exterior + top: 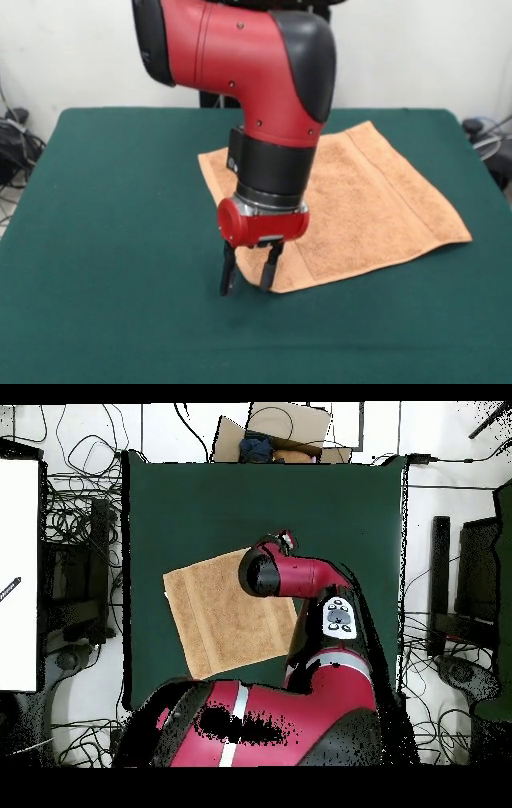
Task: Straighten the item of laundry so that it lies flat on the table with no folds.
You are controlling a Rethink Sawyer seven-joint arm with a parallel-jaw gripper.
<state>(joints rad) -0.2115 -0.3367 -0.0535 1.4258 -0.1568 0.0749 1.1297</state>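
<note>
The orange-tan towel [376, 200] lies spread out on the dark green table [104, 240], turned at an angle, with a border band along its right side. It also shows in the overhead view [225, 614], left of the middle of the table [200, 494]. No tags show. My gripper [248, 278] points down at a slant at the towel's near left corner. It is open, with one finger [228, 276] over bare table and the other at the towel's edge. The arm [300, 574] covers part of the towel and hides the fingers from above.
Cables and dark equipment [80, 564] lie beside the table on both sides. A cardboard box [285, 429] sits past the table's end opposite the robot. A white board [20, 574] stands at the left in the overhead view.
</note>
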